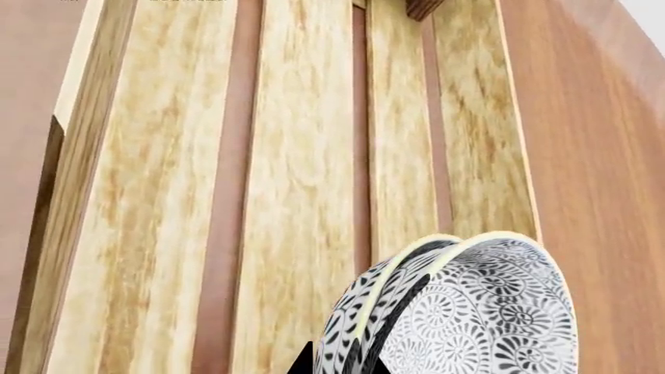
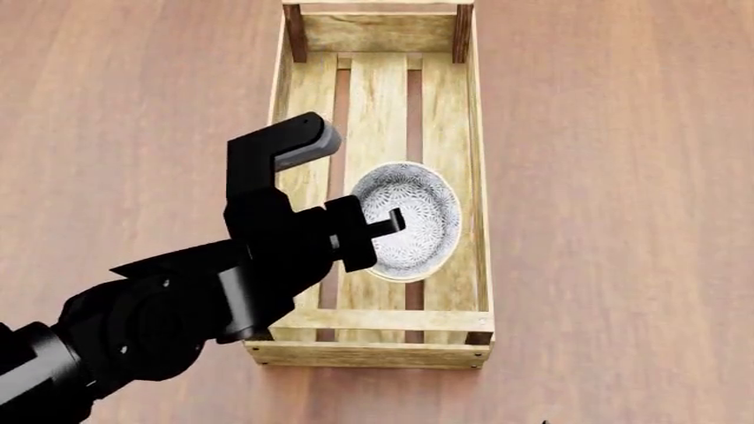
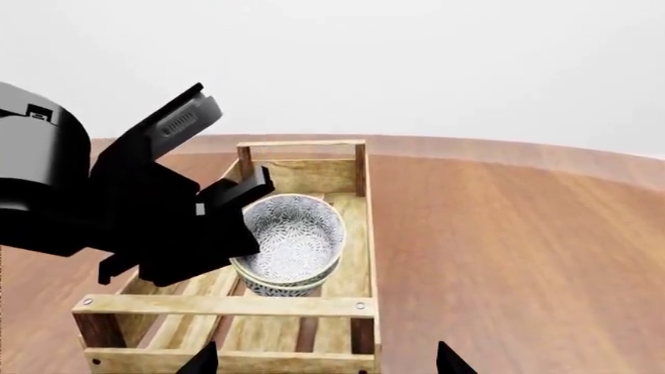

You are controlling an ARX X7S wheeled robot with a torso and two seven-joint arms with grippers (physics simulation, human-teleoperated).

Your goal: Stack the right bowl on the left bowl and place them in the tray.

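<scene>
Two black-and-white patterned bowls (image 2: 412, 212) are nested one in the other. My left gripper (image 2: 383, 226) is shut on their rims and holds the stack tilted inside the tray (image 2: 478, 177), a long light-wood crate, over its middle. I cannot tell whether the stack touches the slats. In the left wrist view the stacked bowls (image 1: 488, 312) sit between my left gripper's (image 1: 338, 365) dark tips, over the tray's slats (image 1: 301, 156). In the right wrist view my right gripper (image 3: 327, 362) is open and empty, just in front of the tray's near end (image 3: 223, 305), and the bowls (image 3: 296, 234) show behind the rail.
The tray stands lengthwise on a brown wooden table (image 2: 613, 177), with dark corner posts (image 2: 462, 31) at its far end. My left arm (image 2: 177, 309) reaches in from the lower left over the tray's left wall. The table's far edge (image 3: 499, 148) curves behind the tray.
</scene>
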